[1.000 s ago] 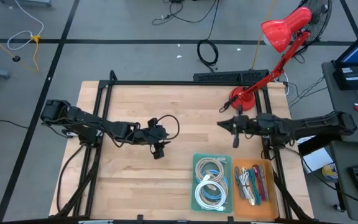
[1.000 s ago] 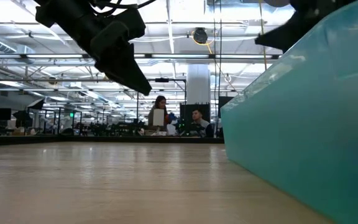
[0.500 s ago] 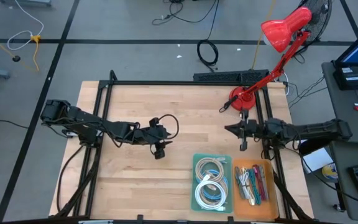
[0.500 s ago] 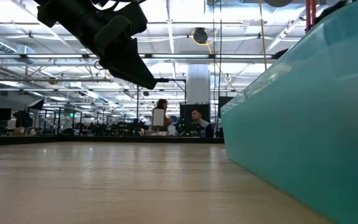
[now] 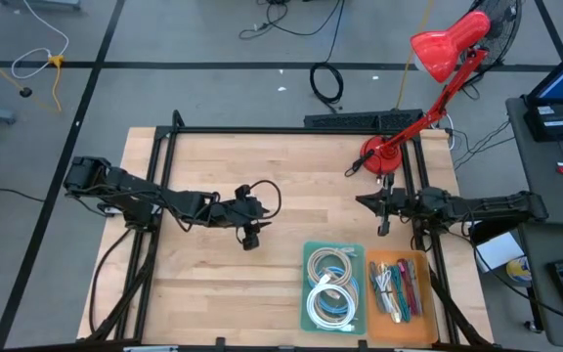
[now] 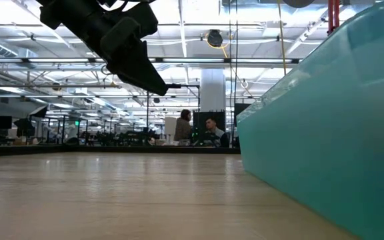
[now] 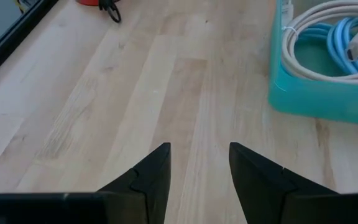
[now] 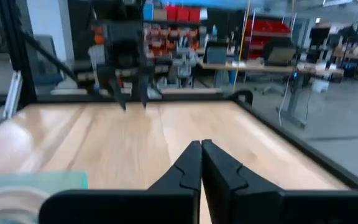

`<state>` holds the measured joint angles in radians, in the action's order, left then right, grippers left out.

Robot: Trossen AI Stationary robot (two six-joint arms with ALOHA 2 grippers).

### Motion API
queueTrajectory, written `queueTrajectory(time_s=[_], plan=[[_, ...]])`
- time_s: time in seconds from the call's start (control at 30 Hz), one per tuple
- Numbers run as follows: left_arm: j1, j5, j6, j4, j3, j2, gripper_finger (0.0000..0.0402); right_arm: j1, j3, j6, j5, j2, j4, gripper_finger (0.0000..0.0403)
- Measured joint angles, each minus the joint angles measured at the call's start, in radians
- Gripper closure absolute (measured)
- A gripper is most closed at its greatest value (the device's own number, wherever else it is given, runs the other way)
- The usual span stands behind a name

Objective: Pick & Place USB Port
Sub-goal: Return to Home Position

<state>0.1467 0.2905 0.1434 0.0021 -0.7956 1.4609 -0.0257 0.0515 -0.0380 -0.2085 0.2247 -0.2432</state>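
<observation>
Two bins stand at the table's near edge. The orange bin [image 5: 397, 286] holds several small coloured cables and plugs; no single USB port can be made out. The teal bin [image 5: 332, 286] holds coiled white and blue cables [image 7: 328, 37]. My left gripper [image 5: 249, 238] hovers open above bare wood at mid-table, left of the teal bin [image 7: 328, 93], with its fingers [image 7: 199, 149] apart. My right gripper [image 5: 362, 201] is shut [image 8: 201, 144] and hangs in the air near the red lamp's base, beyond the orange bin. Neither holds anything.
A red desk lamp [image 5: 428, 68] stands at the far right corner on its base [image 5: 379, 154]. A black frame rail [image 5: 291, 129] edges the table. The teal bin's wall [image 6: 325, 133] fills the low view's right. Bare wood [image 5: 291, 176] lies between the arms. People sit far off in the room.
My right arm has drawn back toward the table's right edge, carrying its gripper a little way beside the lamp base; it has left the low view. The bins have stayed put.
</observation>
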Motion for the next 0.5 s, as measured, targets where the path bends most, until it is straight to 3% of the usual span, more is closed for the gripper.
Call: queueTrajectory(time_s=[0.33, 0.5], plan=[[-0.003, 0.033, 0.046, -0.012, 0.060, -0.001, 0.0240, 0.000, -0.002, 0.110, 0.000, 0.001, 0.110, 0.0403], [-0.052, 0.030, 0.088, 0.047, 0.186, 0.000, 0.0290, 0.000, -0.003, 0.131, 0.000, 0.001, 0.127, 0.0403]])
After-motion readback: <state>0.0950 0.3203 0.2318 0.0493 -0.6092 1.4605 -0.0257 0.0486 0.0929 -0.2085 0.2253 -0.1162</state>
